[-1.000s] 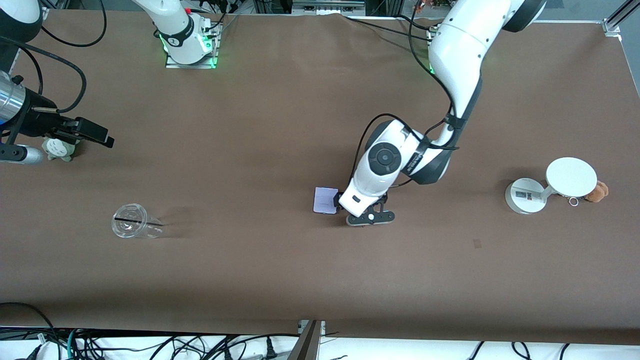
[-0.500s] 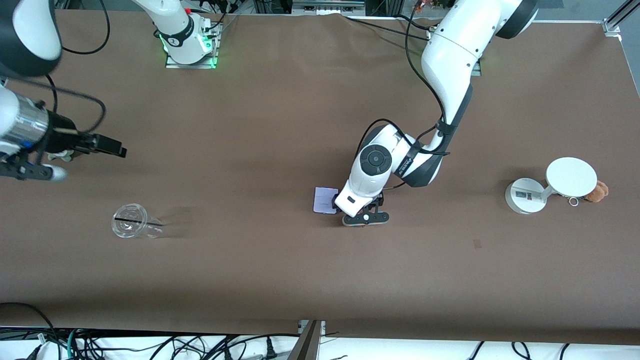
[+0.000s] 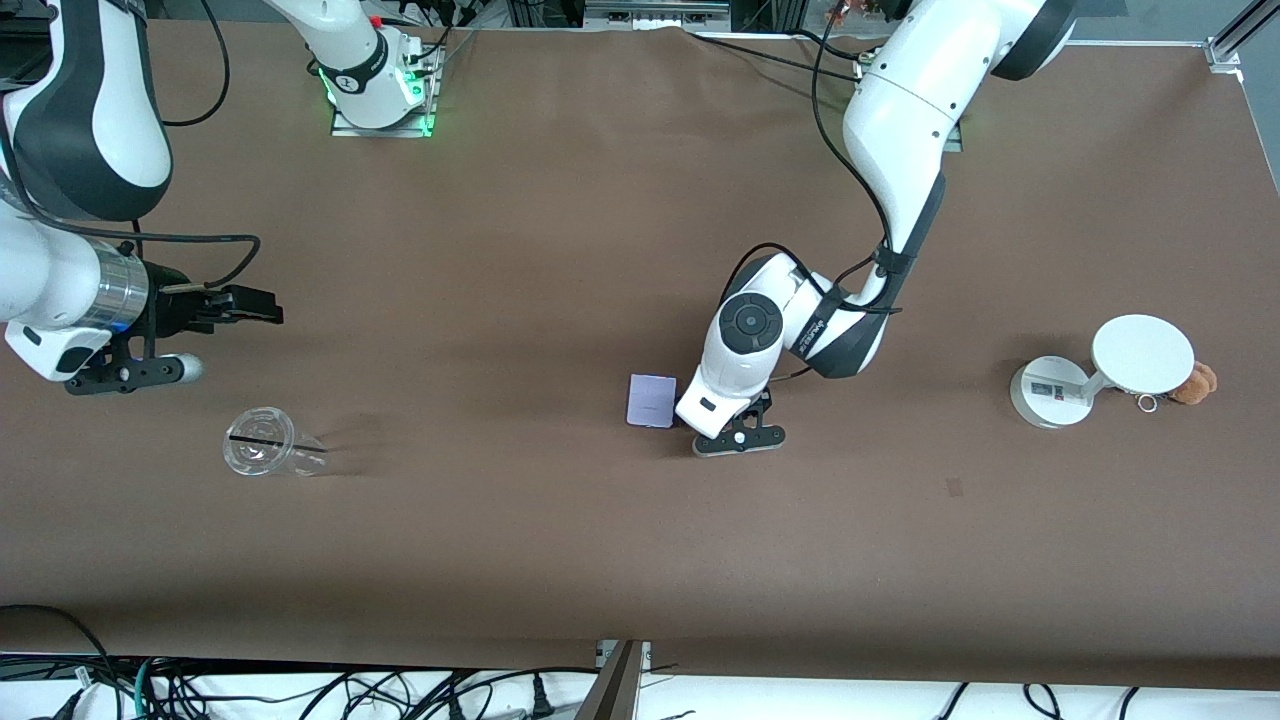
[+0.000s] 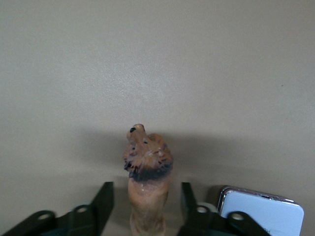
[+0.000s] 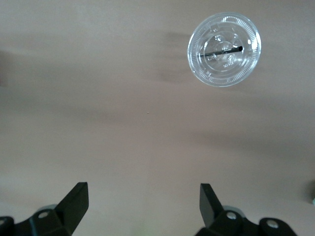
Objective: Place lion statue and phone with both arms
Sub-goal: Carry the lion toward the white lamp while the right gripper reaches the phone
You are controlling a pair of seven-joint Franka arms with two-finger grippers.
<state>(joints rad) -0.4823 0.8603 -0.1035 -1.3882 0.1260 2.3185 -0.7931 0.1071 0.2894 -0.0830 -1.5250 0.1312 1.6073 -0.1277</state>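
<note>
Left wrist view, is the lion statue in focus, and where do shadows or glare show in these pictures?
Left wrist view: lion statue fairly sharp, dark shadow band on the table around it. Front view: clear cup throws a faint streaked shadow. Right wrist view: soft shadow smudges on the table beside that cup.

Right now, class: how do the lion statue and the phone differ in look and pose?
The lion statue is reddish-brown, narrow and carved with a dark mane; the phone is pale lavender, flat and rectangular. The lion statue stands between the left gripper fingers; the phone lies free beside them. Both are on the brown table.
</note>
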